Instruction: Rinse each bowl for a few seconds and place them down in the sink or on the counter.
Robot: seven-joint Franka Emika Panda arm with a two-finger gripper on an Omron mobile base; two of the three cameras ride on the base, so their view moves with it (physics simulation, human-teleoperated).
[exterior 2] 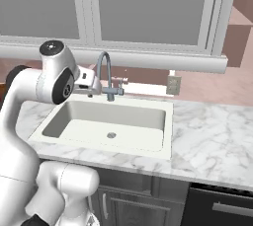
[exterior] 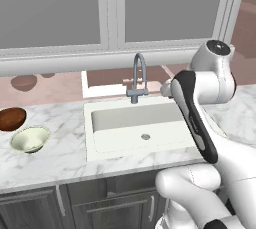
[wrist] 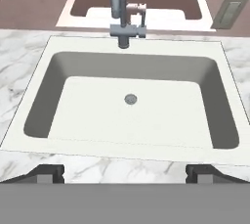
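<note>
Two bowls sit on the counter (exterior: 60,159) left of the sink: a glossy reddish-brown bowl (exterior: 11,118) and, just in front of it, a pale cream bowl (exterior: 30,139). The white sink (exterior: 90,134) is empty, its drain (wrist: 130,99) bare, and no water runs from the grey gooseneck faucet (exterior: 139,75). My gripper (wrist: 124,175) hovers above the sink's front edge, looking down into the basin (wrist: 44,96). Its fingertips (wrist: 46,173) stand wide apart with nothing between them. In the right base view the hand (exterior 2: 88,85) hangs beside the faucet (exterior 2: 105,72), far from the bowls.
A window ledge and wall run behind the sink, with a wall outlet (exterior 2: 173,85) right of the faucet. Marble counter (exterior 2: 207,141) stretches to the right of the basin. Dark cabinets with metal handles (exterior: 60,200) sit below.
</note>
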